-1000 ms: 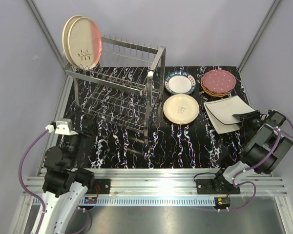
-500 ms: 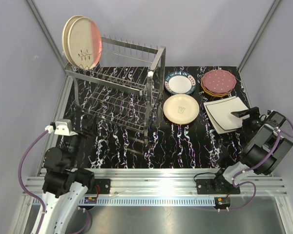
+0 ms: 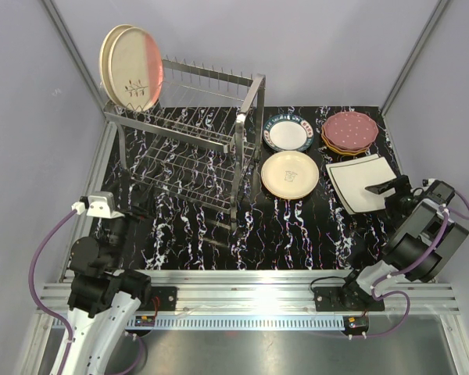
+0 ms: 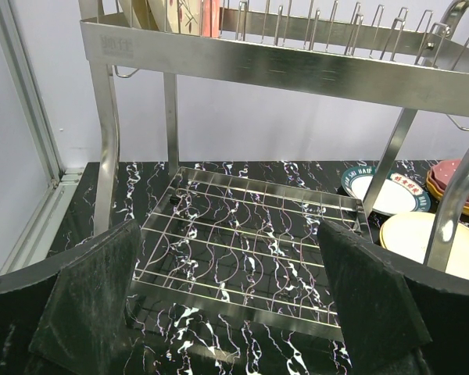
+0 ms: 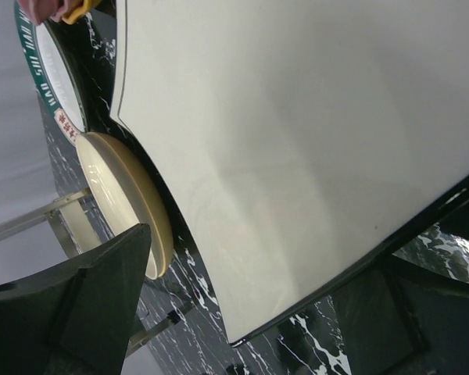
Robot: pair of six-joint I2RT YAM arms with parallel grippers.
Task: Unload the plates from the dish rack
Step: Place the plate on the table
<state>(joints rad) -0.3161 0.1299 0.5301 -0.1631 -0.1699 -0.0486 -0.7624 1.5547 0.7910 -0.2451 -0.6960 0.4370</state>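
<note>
Two cream round plates (image 3: 131,69) are standing on edge at the dish rack's (image 3: 195,133) far-left top tier, lying nearer the wide-open left gripper (image 4: 227,234) than the likewise spread right gripper (image 3: 384,190).

The dish rack (image 3: 191,148) was silver metal. On its top tier stood cream round plates (image 3: 133,69), the front one tinged pink with dark marks. Right of the rack lay a white plate (image 3: 288,133) with a dark patterned rim, a cream-yellow plate (image 3: 290,174), a maroon white-dotted plate (image 3: 349,126) on orange plates (image 3: 340,148), and a cream square plate (image 3: 356,183) edged dark. The table (image 3: 297,226) beneath the rack was black, veined white and purple.
</note>
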